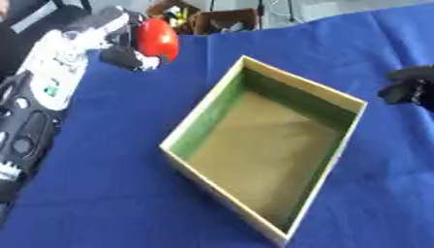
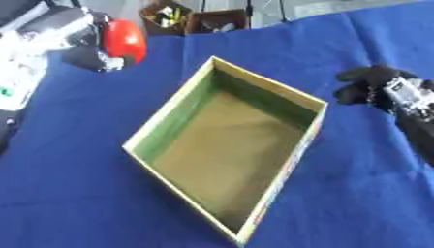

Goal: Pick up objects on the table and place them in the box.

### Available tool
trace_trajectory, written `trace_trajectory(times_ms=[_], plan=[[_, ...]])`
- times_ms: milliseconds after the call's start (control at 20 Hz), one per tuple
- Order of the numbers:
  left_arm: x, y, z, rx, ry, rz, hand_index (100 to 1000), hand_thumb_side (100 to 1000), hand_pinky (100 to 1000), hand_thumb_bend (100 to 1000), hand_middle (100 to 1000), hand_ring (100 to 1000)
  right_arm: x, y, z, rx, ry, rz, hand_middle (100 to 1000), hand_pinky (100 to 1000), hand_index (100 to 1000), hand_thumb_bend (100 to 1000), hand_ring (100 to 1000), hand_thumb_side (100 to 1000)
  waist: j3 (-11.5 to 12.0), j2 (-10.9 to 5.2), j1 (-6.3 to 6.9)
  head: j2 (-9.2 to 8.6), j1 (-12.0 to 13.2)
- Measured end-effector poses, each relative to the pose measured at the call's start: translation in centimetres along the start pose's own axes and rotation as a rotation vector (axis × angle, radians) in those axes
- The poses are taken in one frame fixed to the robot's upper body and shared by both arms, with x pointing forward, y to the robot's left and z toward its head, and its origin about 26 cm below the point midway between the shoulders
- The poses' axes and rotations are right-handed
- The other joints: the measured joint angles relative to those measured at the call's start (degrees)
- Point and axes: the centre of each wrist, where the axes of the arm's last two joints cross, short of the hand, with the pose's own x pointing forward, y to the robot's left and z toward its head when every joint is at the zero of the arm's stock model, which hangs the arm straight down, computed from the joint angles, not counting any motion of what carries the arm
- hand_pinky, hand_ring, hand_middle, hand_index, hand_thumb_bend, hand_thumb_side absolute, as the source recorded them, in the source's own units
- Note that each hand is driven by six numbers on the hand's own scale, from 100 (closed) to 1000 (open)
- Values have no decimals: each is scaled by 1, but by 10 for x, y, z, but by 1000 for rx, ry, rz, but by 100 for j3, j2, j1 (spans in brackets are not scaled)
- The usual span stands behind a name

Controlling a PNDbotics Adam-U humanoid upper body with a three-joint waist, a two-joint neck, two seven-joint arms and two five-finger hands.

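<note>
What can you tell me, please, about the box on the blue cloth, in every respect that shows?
The box is an open, lidless rectangular tray, apparently cardboard, with pale cream rims, green inner walls and a brownish floor. It holds nothing. It sits flat on the blue cloth, turned diagonally to the view, near the middle. No robot hand touches it: the left robot hand, holding a red object, is beyond its far left corner; the right robot hand lies to its right.

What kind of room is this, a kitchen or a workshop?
Most likely a robot test bench, not a kitchen: a table under a plain blue cloth, one empty cardboard box, and the left hand holding a red object. Brown crates stand behind.
</note>
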Motion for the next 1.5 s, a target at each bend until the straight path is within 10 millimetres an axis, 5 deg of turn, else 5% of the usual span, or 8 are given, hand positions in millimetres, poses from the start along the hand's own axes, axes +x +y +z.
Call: trace_trajectory(times_ms=[500, 1500], plan=[[73, 16, 5, -54, -252, -34, 603, 464, 100, 100, 379, 295, 10, -2, -11, -46, -50, 2, 555, 772, 789, 100, 754, 1000, 68, -257, -37, 164, -58], [172, -49, -7, -223, -478, -75, 619, 447, 100, 100, 398, 321, 23, -7, -19, -153, -92, -7, 561, 773, 788, 100, 756, 1000, 192, -316, -59, 260, -105]])
